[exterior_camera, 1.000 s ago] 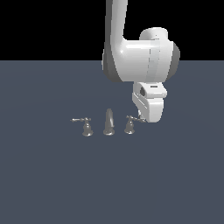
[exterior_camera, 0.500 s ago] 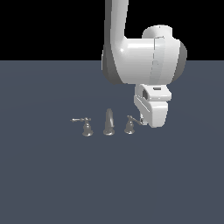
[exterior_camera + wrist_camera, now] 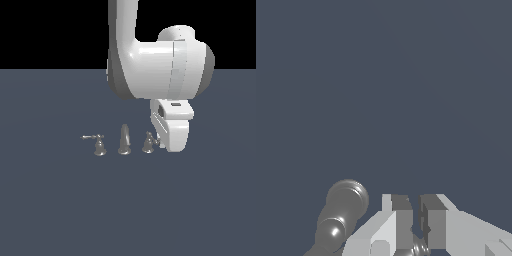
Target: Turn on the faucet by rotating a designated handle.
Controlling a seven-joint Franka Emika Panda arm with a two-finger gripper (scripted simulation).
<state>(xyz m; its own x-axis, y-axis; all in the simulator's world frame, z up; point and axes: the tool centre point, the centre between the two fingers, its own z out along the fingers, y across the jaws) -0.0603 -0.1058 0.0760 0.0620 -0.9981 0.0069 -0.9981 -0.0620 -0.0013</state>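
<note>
Chrome handle looks slick and rigid; push its thin lever, not the bell base. End effector nearly closed, gripping nothing.

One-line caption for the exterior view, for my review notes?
White arm's end effector lowered beside the faucet's handle on the exterior view's right; spout and twin handle stand apart on the dark floor.

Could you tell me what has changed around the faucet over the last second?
The gripper has shifted a little lower, staying beside the handle. Nothing was visibly grasped or released. The spout and the twin handle, its lever pointing to the exterior view's left, have not moved.
</note>
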